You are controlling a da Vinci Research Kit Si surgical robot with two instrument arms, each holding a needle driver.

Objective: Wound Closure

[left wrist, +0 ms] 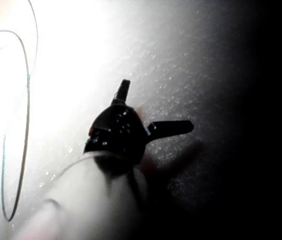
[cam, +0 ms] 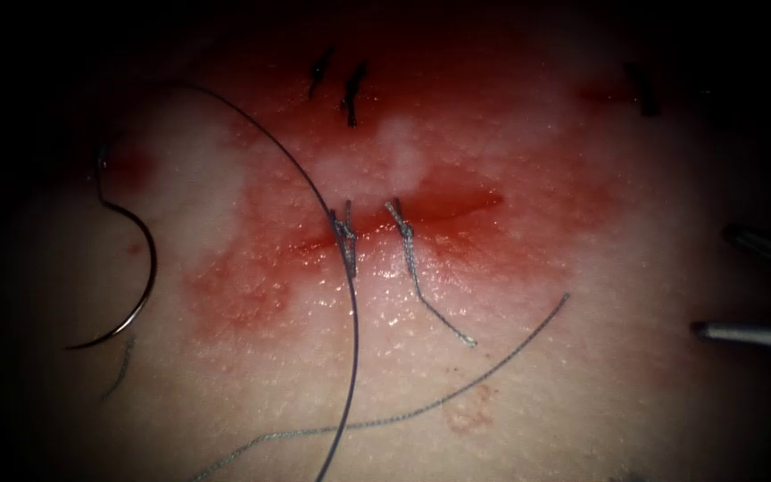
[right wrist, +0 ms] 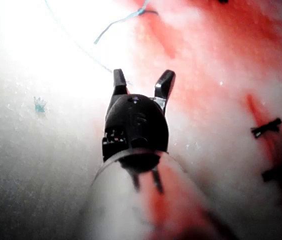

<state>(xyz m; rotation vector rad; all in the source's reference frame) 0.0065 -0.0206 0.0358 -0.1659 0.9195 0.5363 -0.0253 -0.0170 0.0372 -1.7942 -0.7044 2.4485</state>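
We see the thin, dark curved steel needle (cam: 136, 268) lying free and flat on the pale pork tissue (cam: 582, 384), well left of the red horizontal cut (cam: 430, 214), not in the tissue. Its fine grey thread (cam: 350, 357) arcs over to the cut's left stitch, then trails down.

Needle (cam: 131, 268) flat on tissue (cam: 582, 393), well left of cut (cam: 421, 214), held by neither tool. Thread (cam: 350, 357) arcing from upper left across cut, down past lower edge. Two knots (cam: 345, 234) on cut, side by side, tails trailing toward viewer. Loose thread end (cam: 493, 366) below cut. Right tool (cam: 747, 286) at far right, jaws apart, holding nothing. Left tool (left wrist: 148, 112) over bare tissue, jaws spread, holding nothing.
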